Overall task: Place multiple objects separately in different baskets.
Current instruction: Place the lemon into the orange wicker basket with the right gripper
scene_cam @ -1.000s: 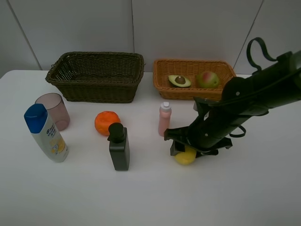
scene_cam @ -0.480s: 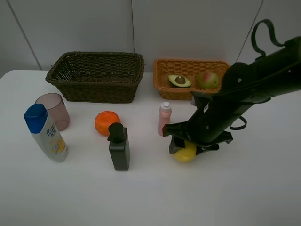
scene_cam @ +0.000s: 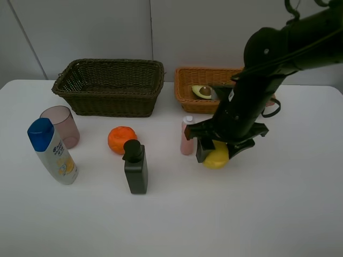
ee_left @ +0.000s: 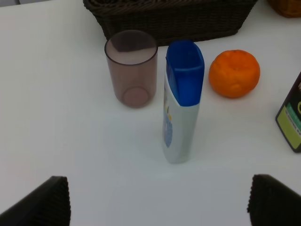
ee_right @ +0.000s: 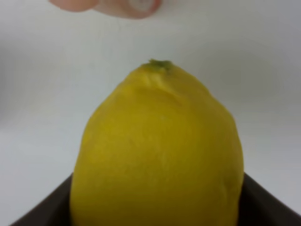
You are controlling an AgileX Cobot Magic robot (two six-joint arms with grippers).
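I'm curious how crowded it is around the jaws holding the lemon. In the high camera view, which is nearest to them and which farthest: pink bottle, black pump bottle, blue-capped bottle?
1. Pink bottle, just left of the lemon.
2. Black pump bottle, further left and toward the camera.
3. Blue-capped bottle, at the far left.

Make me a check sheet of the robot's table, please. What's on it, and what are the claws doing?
Surface: white table, no spills seen.
Job's things: dark basket shows nothing inside; tan basket holds the halved avocado. The orange, pink bottle, black pump bottle, white blue-capped bottle and mauve cup sit on the table.
Clutter: nothing seen.
Claws: right claw is shut on the lemon, beside the pink bottle. Left claw is open and holds nothing.
Cables: black cable loop on the right arm.
Surroundings: pale wall panels behind the baskets.
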